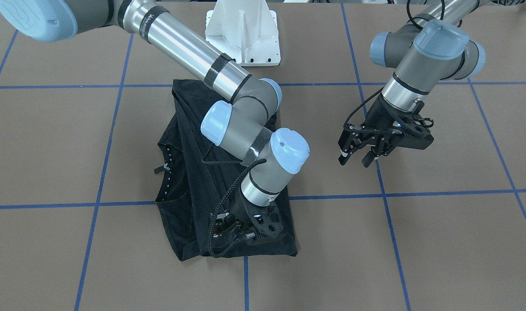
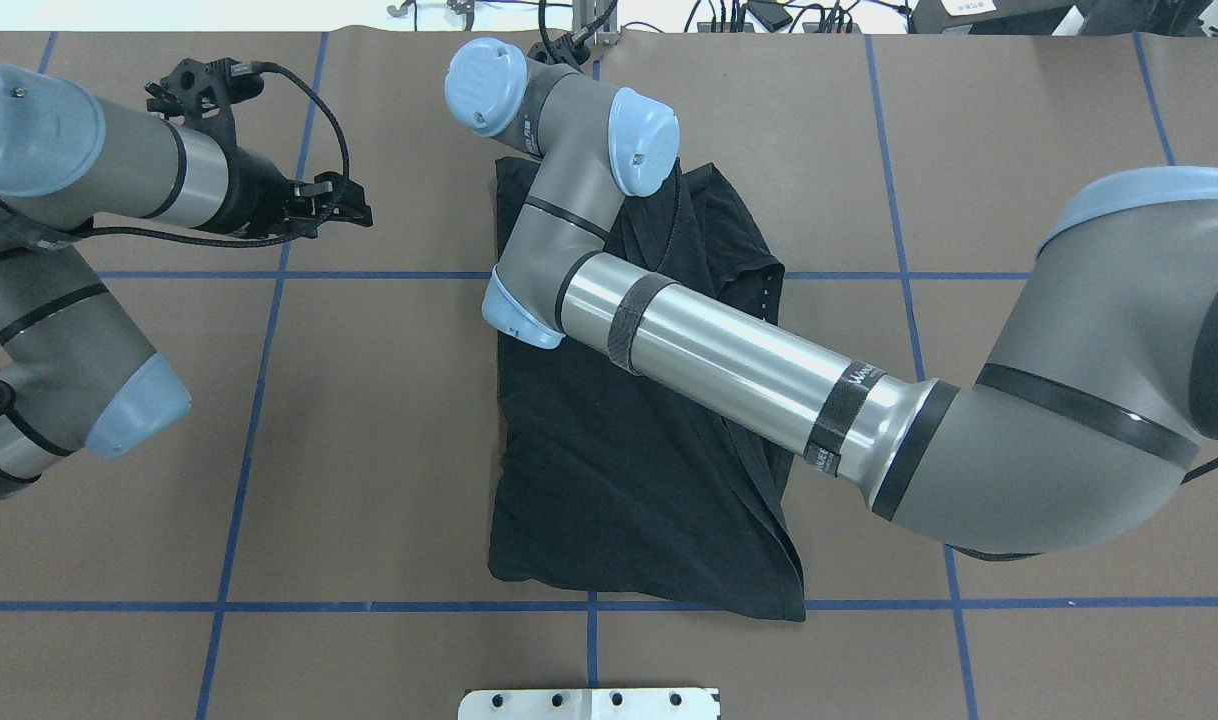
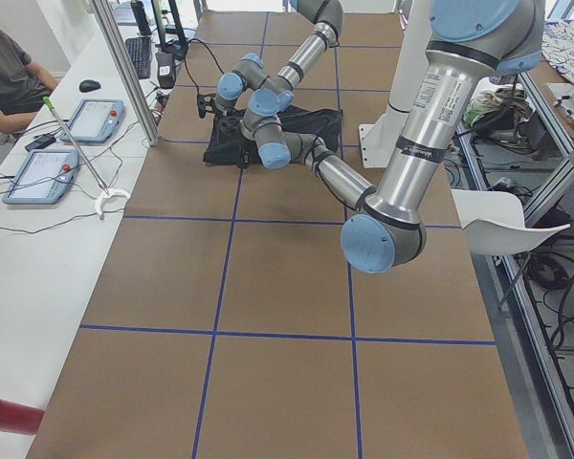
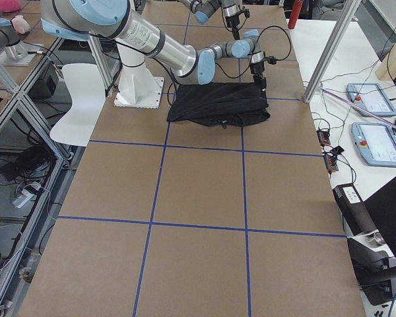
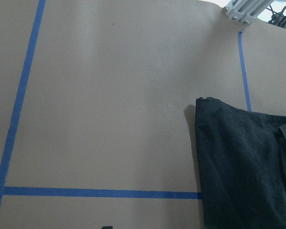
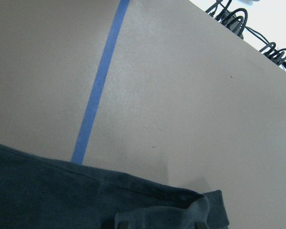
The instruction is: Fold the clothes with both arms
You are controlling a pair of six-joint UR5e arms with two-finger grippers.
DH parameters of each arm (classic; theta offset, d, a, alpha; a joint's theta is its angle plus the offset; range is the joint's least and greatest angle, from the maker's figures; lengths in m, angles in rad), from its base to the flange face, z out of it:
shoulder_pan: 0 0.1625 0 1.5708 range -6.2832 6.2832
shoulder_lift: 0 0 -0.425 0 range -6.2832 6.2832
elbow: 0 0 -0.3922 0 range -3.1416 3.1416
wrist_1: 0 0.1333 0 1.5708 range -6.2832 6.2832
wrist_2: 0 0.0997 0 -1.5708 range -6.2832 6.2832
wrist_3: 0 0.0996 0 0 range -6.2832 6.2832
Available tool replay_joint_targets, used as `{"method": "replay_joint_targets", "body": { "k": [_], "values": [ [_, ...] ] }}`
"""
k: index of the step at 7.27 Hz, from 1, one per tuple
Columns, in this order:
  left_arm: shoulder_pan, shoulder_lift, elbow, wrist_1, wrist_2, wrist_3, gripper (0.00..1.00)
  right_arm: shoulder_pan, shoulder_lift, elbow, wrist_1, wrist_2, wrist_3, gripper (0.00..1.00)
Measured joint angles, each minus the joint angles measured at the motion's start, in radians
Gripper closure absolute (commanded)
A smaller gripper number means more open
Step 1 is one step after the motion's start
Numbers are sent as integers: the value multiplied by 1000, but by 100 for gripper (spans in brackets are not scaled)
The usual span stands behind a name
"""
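Note:
The black garment lies folded into a rough rectangle on the brown table, its print hidden. My right arm (image 2: 709,350) reaches across it. My right gripper (image 1: 233,233) sits low at the garment's edge farthest from the robot base. In the right wrist view a bunched bit of hem (image 6: 181,210) lies between the spread jaws, so that gripper looks open. My left gripper (image 1: 357,159) (image 2: 354,205) hovers open and empty above bare table, well to the side of the garment (image 5: 243,162).
Blue tape lines (image 1: 245,280) divide the tabletop into squares. The white base stand (image 1: 243,32) sits just behind the garment. A side bench with tablets (image 3: 38,172), cables and a seated person (image 3: 5,72) runs along the far table edge. An aluminium post (image 3: 124,67) stands there.

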Motion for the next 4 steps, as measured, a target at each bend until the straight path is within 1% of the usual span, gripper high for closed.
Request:
{"method": "replay_joint_targets", "body": {
  "k": [1, 4],
  "values": [
    [-1, 7, -6, -1, -2, 4, 29, -7, 5, -22, 23, -7, 0, 43],
    [-5, 100, -74, -11, -27, 63, 29, -15, 11, -38, 64, -11, 4, 43]
  ]
}}
